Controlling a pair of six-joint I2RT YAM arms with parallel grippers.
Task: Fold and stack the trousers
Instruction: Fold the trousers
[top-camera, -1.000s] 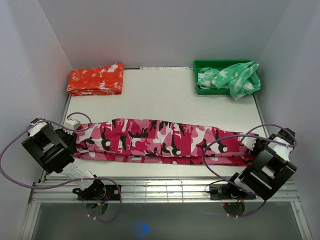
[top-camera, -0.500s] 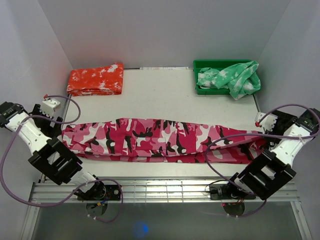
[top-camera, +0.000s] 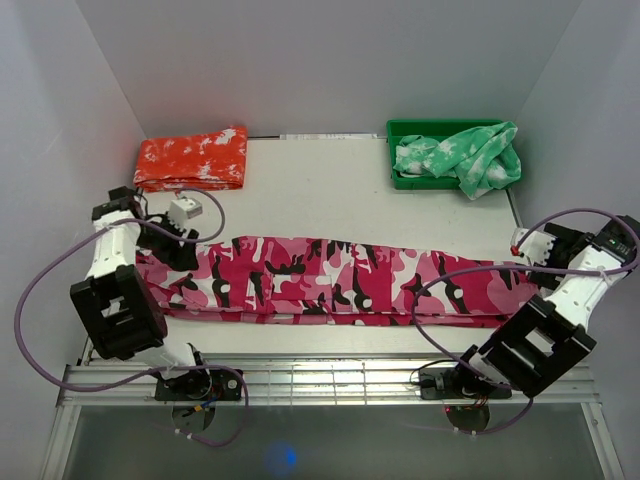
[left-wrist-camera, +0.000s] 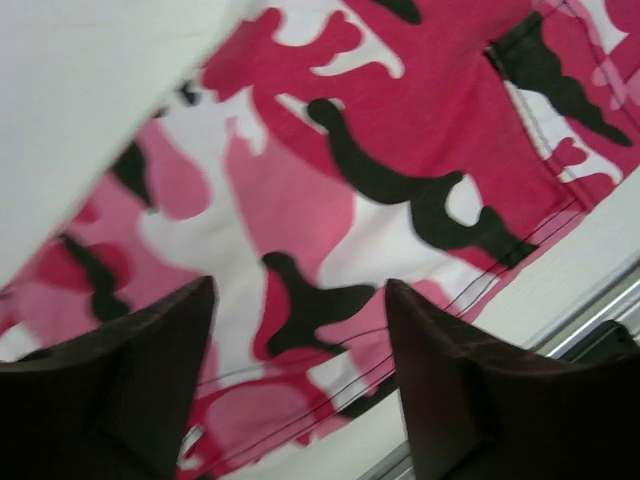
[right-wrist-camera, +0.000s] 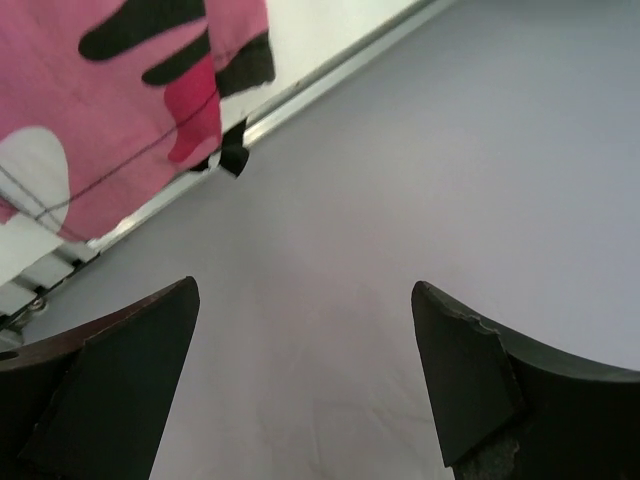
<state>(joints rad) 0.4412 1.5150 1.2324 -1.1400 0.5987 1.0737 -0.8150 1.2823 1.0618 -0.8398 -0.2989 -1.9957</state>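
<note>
The trousers (top-camera: 340, 282), pink-magenta camouflage with black and white patches, lie flat in one long strip across the near half of the table. My left gripper (top-camera: 168, 246) hovers over their left end. In the left wrist view it (left-wrist-camera: 297, 290) is open, with the cloth (left-wrist-camera: 400, 130) and its stitched hem lying below the fingers. My right gripper (top-camera: 538, 266) is at the trousers' right end, beside the right wall. It (right-wrist-camera: 305, 290) is open with nothing between the fingers. That view shows mostly grey wall, with a corner of the trousers (right-wrist-camera: 100, 100) at top left.
A folded orange-red garment (top-camera: 192, 158) with white splotches lies at the back left. A green bin (top-camera: 410, 130) at the back right holds a crumpled green and white garment (top-camera: 465, 155). Grey walls close in both sides. A metal rail (top-camera: 320, 375) runs along the table's near edge.
Both grippers pulled the trousers' ends outward, stretching them straight, then opened and let go. The left gripper has since swung back in over the left end; the right has moved up and outward.
</note>
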